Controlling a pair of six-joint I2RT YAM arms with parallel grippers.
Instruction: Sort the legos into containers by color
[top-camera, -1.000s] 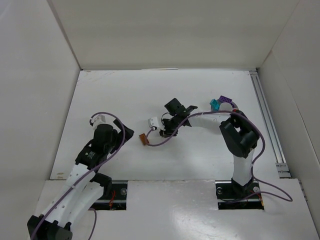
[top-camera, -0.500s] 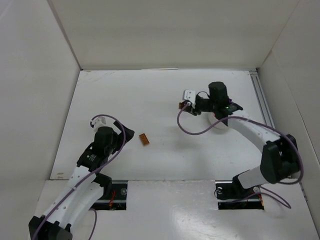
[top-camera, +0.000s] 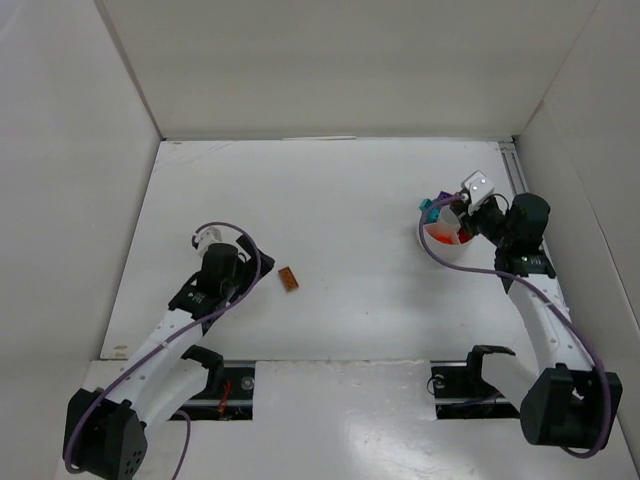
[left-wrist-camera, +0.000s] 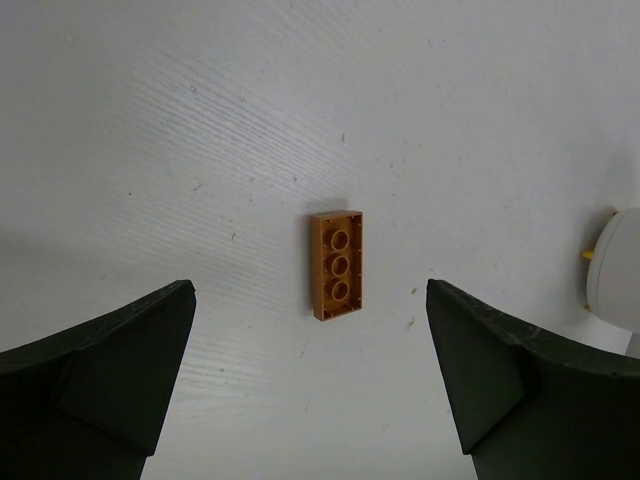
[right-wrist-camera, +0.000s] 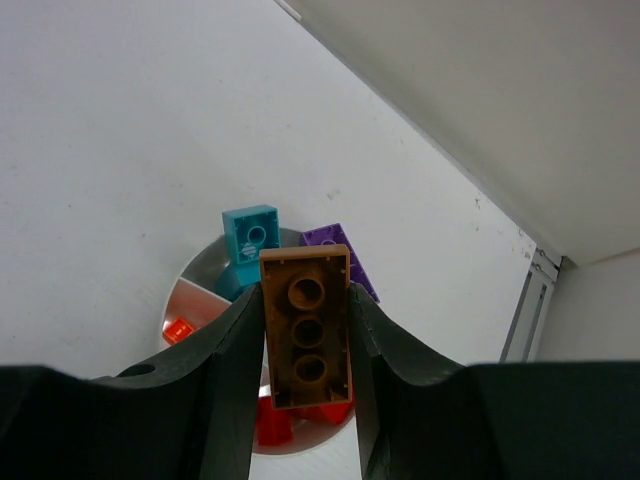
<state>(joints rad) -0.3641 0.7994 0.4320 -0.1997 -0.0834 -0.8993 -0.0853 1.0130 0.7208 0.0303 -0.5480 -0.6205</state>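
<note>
Legos: the loose brick (left-wrist-camera: 337, 264) lies on the table (left-wrist-camera: 150, 120) between the left gripper's (left-wrist-camera: 308, 300) spread fingers, while the right gripper (right-wrist-camera: 305, 345) clamps the held brick (right-wrist-camera: 306, 320) above the bowl (right-wrist-camera: 185, 285), best released low, clear of the teal brick (right-wrist-camera: 250, 232) and purple brick (right-wrist-camera: 322, 237) beyond.

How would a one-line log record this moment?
right gripper: shut on brown brick over white bowl | left gripper: open, facing loose brown brick

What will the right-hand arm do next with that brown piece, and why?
Probably open the right end effector and let the brown brick drop. The brick is pinched between the fingers and hangs over the white bowl, which already holds red pieces.
</note>
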